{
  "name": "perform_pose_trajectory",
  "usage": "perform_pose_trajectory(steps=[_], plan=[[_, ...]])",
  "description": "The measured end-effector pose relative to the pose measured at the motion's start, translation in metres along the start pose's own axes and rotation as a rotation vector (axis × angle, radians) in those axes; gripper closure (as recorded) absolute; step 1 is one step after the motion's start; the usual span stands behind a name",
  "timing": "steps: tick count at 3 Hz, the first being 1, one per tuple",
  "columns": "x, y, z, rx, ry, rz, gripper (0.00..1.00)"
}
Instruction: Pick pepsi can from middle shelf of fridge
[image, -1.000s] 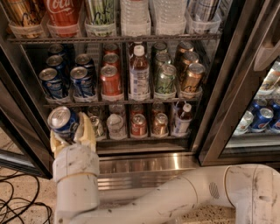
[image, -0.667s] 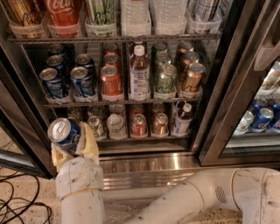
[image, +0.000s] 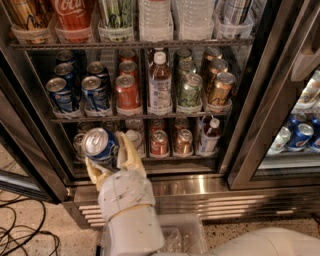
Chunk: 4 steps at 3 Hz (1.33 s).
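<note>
The gripper (image: 109, 151) is clamped on the pepsi can (image: 101, 146), with one pale yellowish finger (image: 129, 154) pressed along the can's right side and the other showing below and to the left of it. It sits low at the front of the fridge (image: 200, 192), just above the steel grille base and under the left part of the middle shelf (image: 175, 116).

The pepsi can is off the shelf and held in front of the lower rack. It is tilted, so its silver pull-tab top faces up and toward the camera, and a band of blue body shows beneath the rim.

On the middle shelf two lanes of blue cans (image: 95, 93) stand at the left, then a red can (image: 127, 93), a bottle (image: 160, 86), a green can (image: 190, 91) and a gold can (image: 220, 89).

The fingers cover much of the held can's side, so its logo marks cannot be made out. The gripper and can hide part of the cans on the lower rack behind them. The white arm (image: 131, 215) is cut off by the bottom edge, and dark cables (image: 20, 231) lie on the floor at the left
</note>
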<state>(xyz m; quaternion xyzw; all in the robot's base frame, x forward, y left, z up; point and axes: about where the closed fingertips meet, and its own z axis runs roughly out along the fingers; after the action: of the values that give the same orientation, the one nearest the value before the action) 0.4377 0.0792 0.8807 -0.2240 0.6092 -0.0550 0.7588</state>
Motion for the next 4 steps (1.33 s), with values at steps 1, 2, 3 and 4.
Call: perform_pose_trajectory(steps=[1,2,3,4], plan=[[0.001,-0.006,-0.007,-0.038,-0.004,-0.080,1.00],[0.001,-0.006,-0.007,-0.038,-0.004,-0.080,1.00],[0.003,-0.011,-0.003,-0.072,-0.022,-0.053,1.00],[0.039,-0.059,0.021,-0.111,0.025,0.033,1.00]])
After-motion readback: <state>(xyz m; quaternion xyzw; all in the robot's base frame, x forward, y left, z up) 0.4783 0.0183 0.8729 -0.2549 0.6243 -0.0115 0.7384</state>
